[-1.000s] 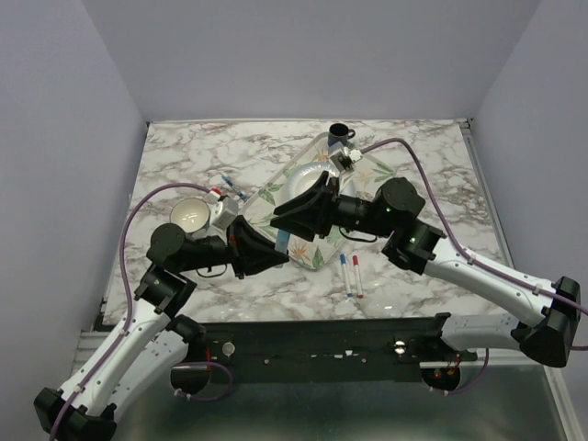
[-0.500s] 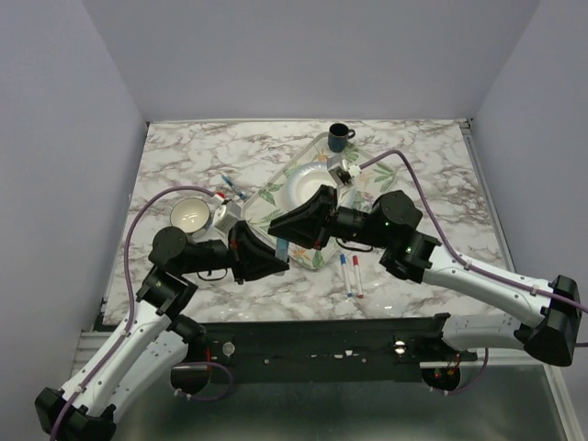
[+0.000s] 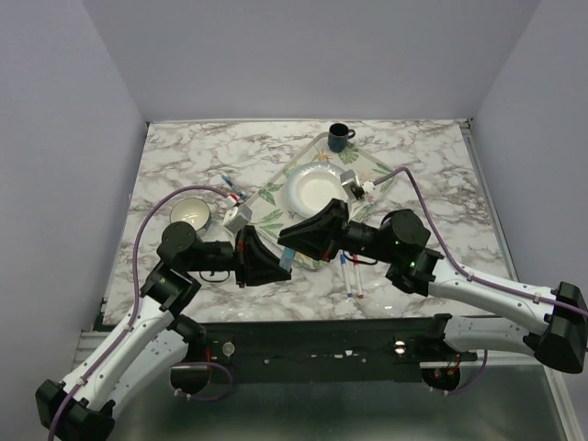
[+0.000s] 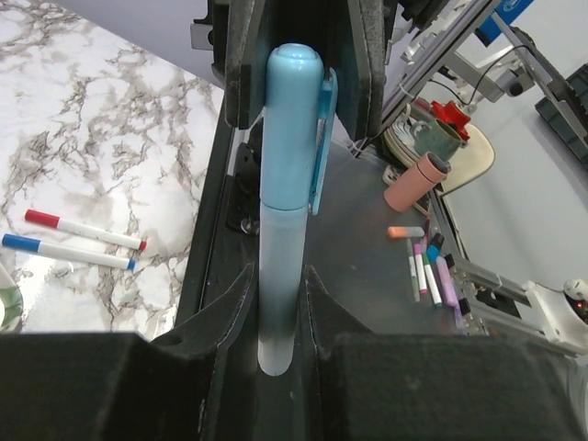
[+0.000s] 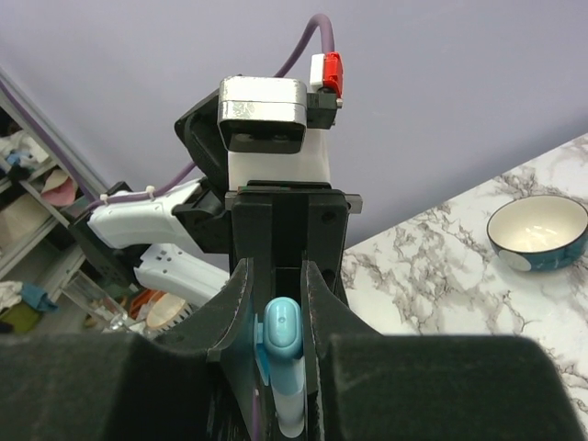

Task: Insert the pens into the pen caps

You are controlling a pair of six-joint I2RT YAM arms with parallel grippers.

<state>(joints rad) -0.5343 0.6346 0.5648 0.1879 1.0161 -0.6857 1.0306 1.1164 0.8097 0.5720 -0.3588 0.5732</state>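
Marble table [image 3: 184,152]; left end effector [image 4: 280,287] grips marker [image 4: 277,241], right end effector [image 5: 276,274] cap [image 4: 290,119]

Bright even light, soft shadows, wrist-view foregrounds blurred.

Seen from above, the left gripper [image 3: 274,266] and the right gripper [image 3: 292,246] cover nearly all of the light-blue marker [image 3: 287,261], and only a sliver shows. The right arm crosses the far ends of the two white markers [image 3: 352,278]. The little things beside the bowl [image 3: 190,214] include a blue-capped marker. In the left wrist view the marker's near end is blurred.
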